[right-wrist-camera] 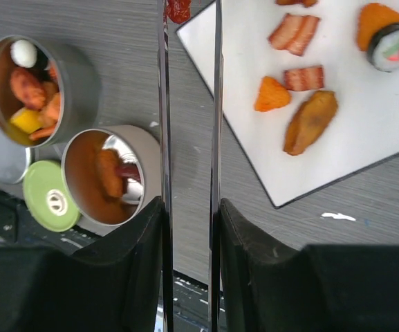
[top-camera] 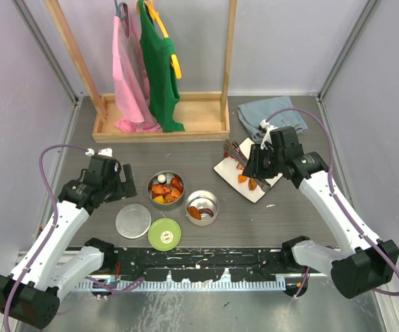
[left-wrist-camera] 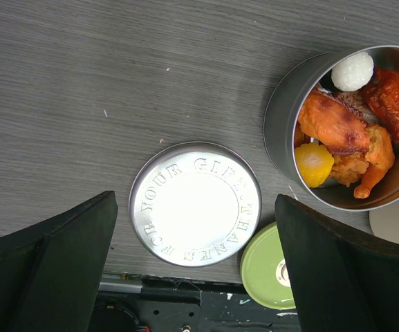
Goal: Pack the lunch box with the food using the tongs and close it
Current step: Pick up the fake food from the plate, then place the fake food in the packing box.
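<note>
My right gripper (right-wrist-camera: 190, 207) is shut on the slim silver tongs (right-wrist-camera: 163, 104), whose two arms run up along the left edge of the white plate (right-wrist-camera: 365, 138). Their tips are cut off at the top, where a red chunk (right-wrist-camera: 178, 8) shows. Orange and brown food (right-wrist-camera: 310, 121) lies on the plate. One steel tin (top-camera: 166, 187) is full of food; the other (top-camera: 202, 207) holds a few pieces. My left gripper (left-wrist-camera: 193, 207) hangs open above the flat steel lid (left-wrist-camera: 195, 203), with nothing between its fingers. The lime-green lid (left-wrist-camera: 268, 270) lies beside the steel lid.
A wooden rack (top-camera: 161, 128) with pink and green garments stands at the back. A blue cloth (top-camera: 265, 114) lies behind the plate. A black rail (top-camera: 206, 259) runs along the near table edge, just below the lids.
</note>
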Controlling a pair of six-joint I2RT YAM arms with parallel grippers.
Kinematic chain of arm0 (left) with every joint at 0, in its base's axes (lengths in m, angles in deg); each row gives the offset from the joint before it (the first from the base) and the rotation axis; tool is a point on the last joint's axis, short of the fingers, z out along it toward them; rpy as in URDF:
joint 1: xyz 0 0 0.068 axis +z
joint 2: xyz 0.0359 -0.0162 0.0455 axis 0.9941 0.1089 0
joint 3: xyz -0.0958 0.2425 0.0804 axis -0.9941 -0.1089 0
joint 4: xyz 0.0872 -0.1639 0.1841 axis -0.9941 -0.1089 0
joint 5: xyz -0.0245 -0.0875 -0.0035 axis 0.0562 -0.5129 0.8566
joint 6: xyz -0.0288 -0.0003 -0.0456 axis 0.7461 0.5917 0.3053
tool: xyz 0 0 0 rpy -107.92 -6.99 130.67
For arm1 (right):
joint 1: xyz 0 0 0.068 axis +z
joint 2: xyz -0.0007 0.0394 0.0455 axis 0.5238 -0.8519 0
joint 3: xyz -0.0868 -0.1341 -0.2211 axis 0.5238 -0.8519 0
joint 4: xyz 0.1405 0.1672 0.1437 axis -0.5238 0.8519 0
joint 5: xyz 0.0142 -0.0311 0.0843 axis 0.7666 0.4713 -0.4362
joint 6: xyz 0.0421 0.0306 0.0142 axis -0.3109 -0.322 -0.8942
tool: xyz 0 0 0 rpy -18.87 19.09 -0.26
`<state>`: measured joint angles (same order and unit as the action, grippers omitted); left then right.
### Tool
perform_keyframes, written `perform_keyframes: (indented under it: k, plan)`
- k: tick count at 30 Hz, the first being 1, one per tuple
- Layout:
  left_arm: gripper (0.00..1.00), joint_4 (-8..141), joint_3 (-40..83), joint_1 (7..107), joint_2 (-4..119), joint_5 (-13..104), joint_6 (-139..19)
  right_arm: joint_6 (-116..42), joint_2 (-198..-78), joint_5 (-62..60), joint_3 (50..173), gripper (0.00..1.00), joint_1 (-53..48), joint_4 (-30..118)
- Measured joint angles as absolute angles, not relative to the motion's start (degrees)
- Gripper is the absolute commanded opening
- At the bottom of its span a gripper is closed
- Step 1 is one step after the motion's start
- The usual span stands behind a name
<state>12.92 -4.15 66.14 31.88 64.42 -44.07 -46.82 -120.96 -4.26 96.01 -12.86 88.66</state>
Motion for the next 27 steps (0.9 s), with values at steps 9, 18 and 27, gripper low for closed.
perform_keyframes:
  k: [9,18,27]
  plan:
    - [0.98,12.9,-4.1,66.1,31.9,64.4,-44.1,-46.5,-120.1,-20.5,96.0,0.25,-11.9,86.5]
    - [0.98,12.9,-4.1,66.1,31.9,64.4,-44.1,-44.1,-123.3,-17.4,102.9,0.26,2.1,93.3]
    - [0.98,12.9,-4.1,66.1,31.9,64.4,-44.1,-46.2,-127.2,-5.2,106.9,0.25,16.9,101.5]
